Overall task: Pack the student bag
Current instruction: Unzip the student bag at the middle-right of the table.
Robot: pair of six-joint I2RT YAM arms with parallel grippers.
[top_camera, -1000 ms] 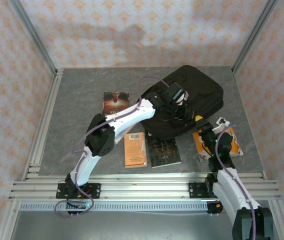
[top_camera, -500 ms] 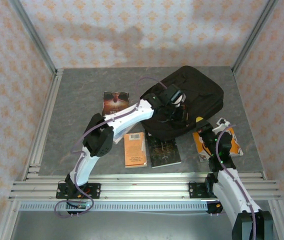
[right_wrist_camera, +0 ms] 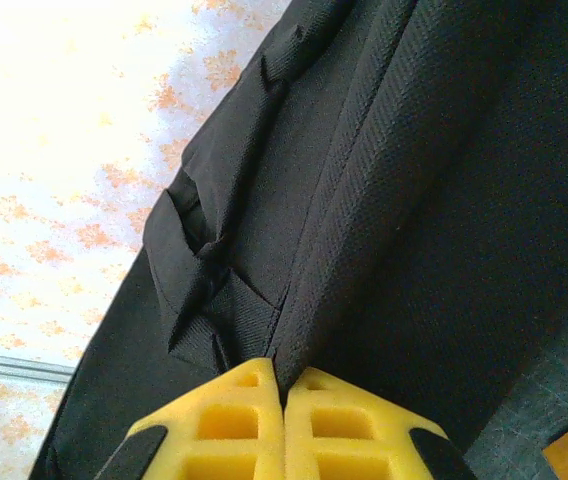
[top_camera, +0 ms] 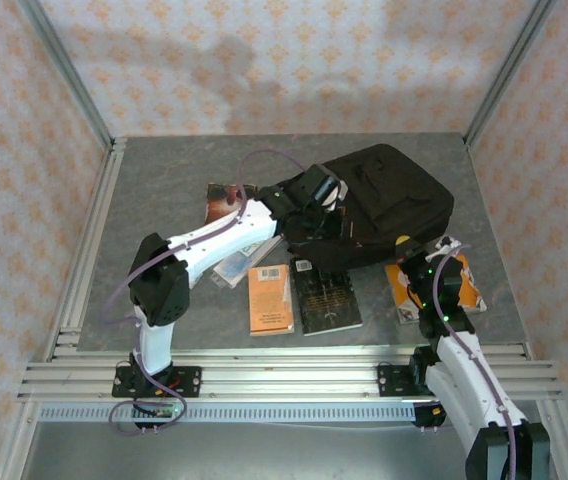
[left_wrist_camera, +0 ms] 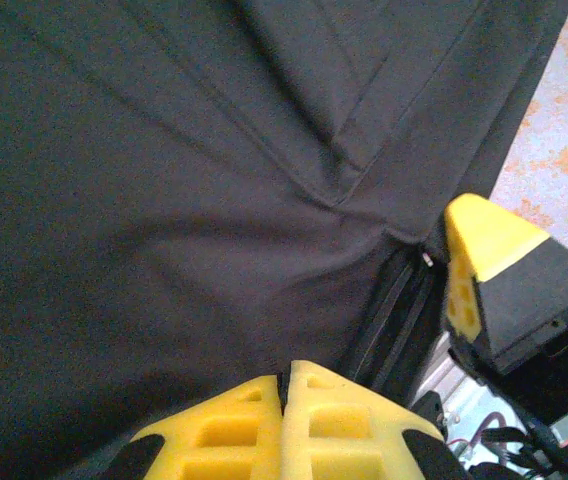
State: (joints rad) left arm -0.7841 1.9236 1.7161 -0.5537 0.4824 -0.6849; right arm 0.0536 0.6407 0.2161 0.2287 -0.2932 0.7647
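The student bag (top_camera: 394,200) is matt black cloth with fine ribs. The pads (left_wrist_camera: 234,425) on the left gripper (left_wrist_camera: 286,388) look like yellow foam. The table (top_camera: 164,200) is matt grey, like stone. The near rails (top_camera: 284,380) are shiny metal.

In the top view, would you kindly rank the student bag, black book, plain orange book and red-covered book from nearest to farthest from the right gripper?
From the right gripper:
1. student bag, touching it, just beyond.
2. black book, near edge, to its left.
3. plain orange book, beside the black one, further left.
4. red-covered book, far left, toward the back.
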